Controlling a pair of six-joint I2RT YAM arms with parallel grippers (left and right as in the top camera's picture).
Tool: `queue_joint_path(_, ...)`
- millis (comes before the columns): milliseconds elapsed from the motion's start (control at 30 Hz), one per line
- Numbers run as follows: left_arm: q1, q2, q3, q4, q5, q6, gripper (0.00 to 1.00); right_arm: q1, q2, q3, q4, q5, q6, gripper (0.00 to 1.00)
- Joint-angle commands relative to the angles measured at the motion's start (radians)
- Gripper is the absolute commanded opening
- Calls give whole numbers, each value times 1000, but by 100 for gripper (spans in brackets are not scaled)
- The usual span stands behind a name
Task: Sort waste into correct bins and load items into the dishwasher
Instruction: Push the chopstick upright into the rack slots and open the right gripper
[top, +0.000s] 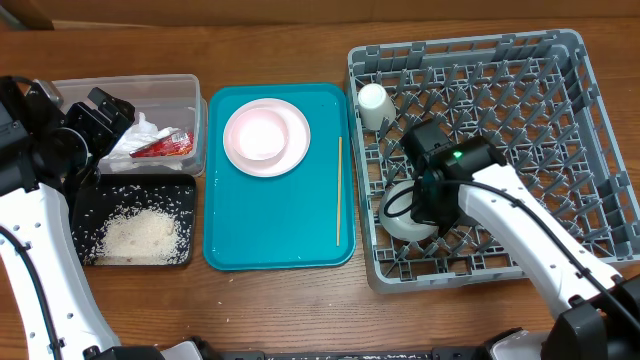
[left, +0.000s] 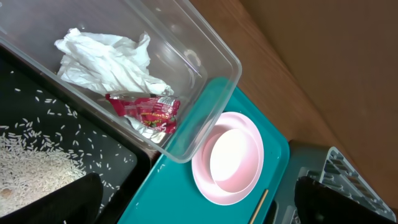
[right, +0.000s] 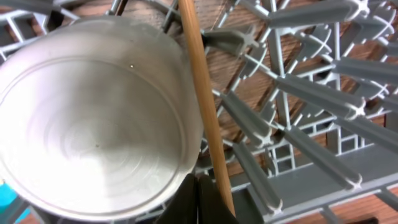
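Observation:
My right gripper (top: 432, 205) (right: 198, 186) hangs over the grey dish rack (top: 560, 150), its fingers pressed together with nothing between them. A wooden chopstick (right: 202, 106) runs along the outer side of the right finger, across the rim of the grey-green bowl (top: 400, 222) (right: 93, 124) that sits in the rack. The white cup (top: 372, 104) stands in the rack's far left corner. The second chopstick (top: 339, 190) (left: 259, 205) lies on the teal tray. My left gripper (top: 100, 118) (left: 199, 205) is open and empty over the clear tub (top: 195, 110) (left: 217, 56), which holds the red-and-white wrapper (top: 165, 146) (left: 146, 112).
The pink plate (top: 292, 150) (left: 205, 180) with the pink bowl (top: 258, 135) (left: 233, 158) on it sits on the teal tray (top: 280, 230). The black tray (top: 85, 215) (left: 118, 162) holds the rice (top: 140, 235). White tissue (left: 106, 59) lies in the tub.

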Motion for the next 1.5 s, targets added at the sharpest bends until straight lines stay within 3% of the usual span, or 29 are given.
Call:
queue_joint_path(0, -6, 0, 26, -2, 0, -9, 100, -13, 1, 93, -37, -20, -26, 4)
queue_joint_path(167, -6, 0, 26, -1, 0, -9, 100, -13, 1, 217, -80, -19, -46, 16)
queue_joint_path(267, -6, 0, 26, -2, 0, -9, 100, -13, 1, 237, -95, -19, -52, 43)
queue_joint_path(367, -6, 0, 26, -1, 0, -9, 100, -13, 1, 225, -113, -19, -52, 52)
queue_joint_path(1100, -6, 0, 26, -1, 0, -9, 100, -62, 1, 48, -27, -16, -47, 34)
queue_joint_path(1267, -6, 0, 26, -1, 0, -9, 100, -63, 1, 42, -18, -18, -47, 19)
queue_joint_path(1467, -6, 0, 26, -2, 0, -9, 100, -63, 1, 42, -36, -21, -47, 14)
